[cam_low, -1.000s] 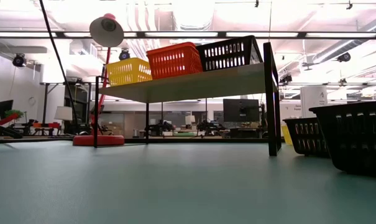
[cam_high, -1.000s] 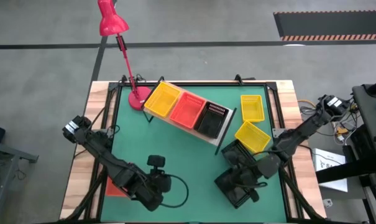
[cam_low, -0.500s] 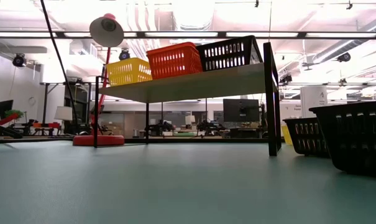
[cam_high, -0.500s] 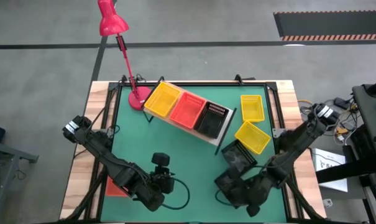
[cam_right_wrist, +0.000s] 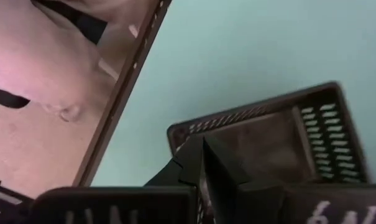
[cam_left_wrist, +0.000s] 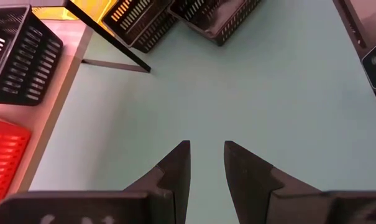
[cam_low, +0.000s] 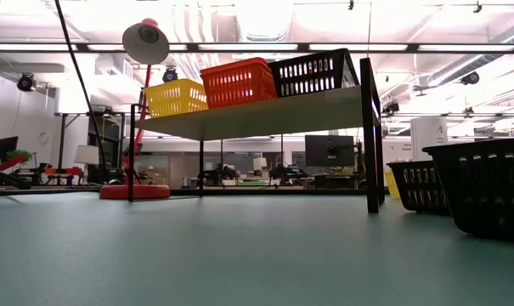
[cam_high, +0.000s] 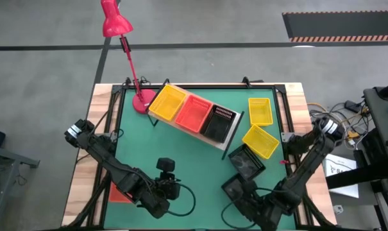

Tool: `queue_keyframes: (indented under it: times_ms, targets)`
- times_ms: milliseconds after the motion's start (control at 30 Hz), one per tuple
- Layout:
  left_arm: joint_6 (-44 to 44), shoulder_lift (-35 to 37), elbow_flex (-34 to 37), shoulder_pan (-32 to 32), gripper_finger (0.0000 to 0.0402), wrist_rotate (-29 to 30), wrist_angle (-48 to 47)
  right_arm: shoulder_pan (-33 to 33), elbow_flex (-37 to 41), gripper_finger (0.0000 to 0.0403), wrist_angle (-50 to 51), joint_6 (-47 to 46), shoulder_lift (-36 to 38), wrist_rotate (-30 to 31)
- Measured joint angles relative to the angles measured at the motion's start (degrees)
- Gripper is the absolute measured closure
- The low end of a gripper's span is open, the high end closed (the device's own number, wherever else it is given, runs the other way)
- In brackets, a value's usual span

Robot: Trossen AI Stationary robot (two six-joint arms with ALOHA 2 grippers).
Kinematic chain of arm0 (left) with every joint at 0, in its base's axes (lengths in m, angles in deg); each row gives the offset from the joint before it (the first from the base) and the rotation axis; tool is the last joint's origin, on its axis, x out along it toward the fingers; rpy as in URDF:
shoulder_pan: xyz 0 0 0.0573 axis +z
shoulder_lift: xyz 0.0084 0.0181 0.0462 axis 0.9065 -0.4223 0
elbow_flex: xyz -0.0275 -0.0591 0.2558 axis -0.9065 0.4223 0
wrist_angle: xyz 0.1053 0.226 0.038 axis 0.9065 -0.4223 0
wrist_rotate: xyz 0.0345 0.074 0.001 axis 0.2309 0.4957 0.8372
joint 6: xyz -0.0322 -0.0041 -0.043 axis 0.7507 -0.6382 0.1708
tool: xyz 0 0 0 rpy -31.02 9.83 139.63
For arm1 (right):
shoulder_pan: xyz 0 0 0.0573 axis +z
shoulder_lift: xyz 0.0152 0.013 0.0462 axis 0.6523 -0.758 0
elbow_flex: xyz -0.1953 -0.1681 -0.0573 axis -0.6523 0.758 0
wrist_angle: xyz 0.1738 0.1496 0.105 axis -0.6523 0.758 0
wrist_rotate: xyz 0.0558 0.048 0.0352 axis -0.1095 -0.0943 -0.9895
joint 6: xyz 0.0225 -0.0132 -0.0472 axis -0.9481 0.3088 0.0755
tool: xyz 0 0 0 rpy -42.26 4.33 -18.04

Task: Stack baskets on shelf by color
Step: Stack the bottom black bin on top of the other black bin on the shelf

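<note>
No brand, label or legible writing can be made out on any item; a printed sheet [cam_high: 338, 168] lying off the table's right edge is too small to be read.

A green mat [cam_high: 181, 160] is seen covering the wooden table. A red desk lamp [cam_high: 117, 22] is stood at the far left corner of the mat, its round base [cam_high: 142, 101] just beside the shelf's left end. Cables are trailed along both table sides.

The shelf [cam_high: 190, 115], a light-wood plank on a thin black frame, is set diagonally across the far half of the mat. Three mesh baskets are lined up on it, touching: a yellow basket [cam_high: 167, 102], a red-orange basket [cam_high: 194, 112] and a black basket [cam_high: 219, 122]. From the low view the same three are seen side by side on the raised plank [cam_low: 257, 115].

Two more yellow baskets are placed on the mat to the right of the shelf, one farther [cam_high: 260, 110] and one nearer [cam_high: 261, 141]. Two black baskets lie nearer the front, one [cam_high: 246, 160] touching the nearer yellow one, another [cam_high: 235, 189] beside it. A red-orange basket [cam_high: 120, 194] is partly hidden under the left arm.

The left gripper [cam_left_wrist: 206, 163] is held over bare mat, fingers parted and empty. The right gripper [cam_right_wrist: 206, 165] is positioned at the rim of the front black basket; it is shut, but whether it is clamped on it cannot be told.
</note>
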Motion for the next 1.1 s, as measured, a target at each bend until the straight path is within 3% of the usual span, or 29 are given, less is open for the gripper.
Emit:
queue_keyframes:
  times_ms: [200,400,567,833,1100]
  targets:
    - [0.04,0.0,0.0,0.0,0.032,-0.02,-0.11,0.13,0.0,0.0342,1.73,-6.71,-2.44,-5.54]
    - [-0.06,0.0,0.0,-0.02,0.032,-0.04,-0.17,0.96,0.0,0.0275,6.07,-9.47,-3.99,-5.79]
    - [-2.07,0.0,0.0,-0.09,0.032,-0.04,-0.17,1.23,0.0,0.0243,7.97,-9.01,-4.57,-5.64]
    - [-3.47,0.38,0.0,-0.31,0.032,0.0,-0.2,1.76,0.02,0.0243,10.04,-7.93,-6.28,-6.64]
    - [-4.54,0.44,0.0,-0.31,0.032,0.48,-0.24,1.84,0.44,0.0285,9.99,-5.92,-9.27,-6.64]
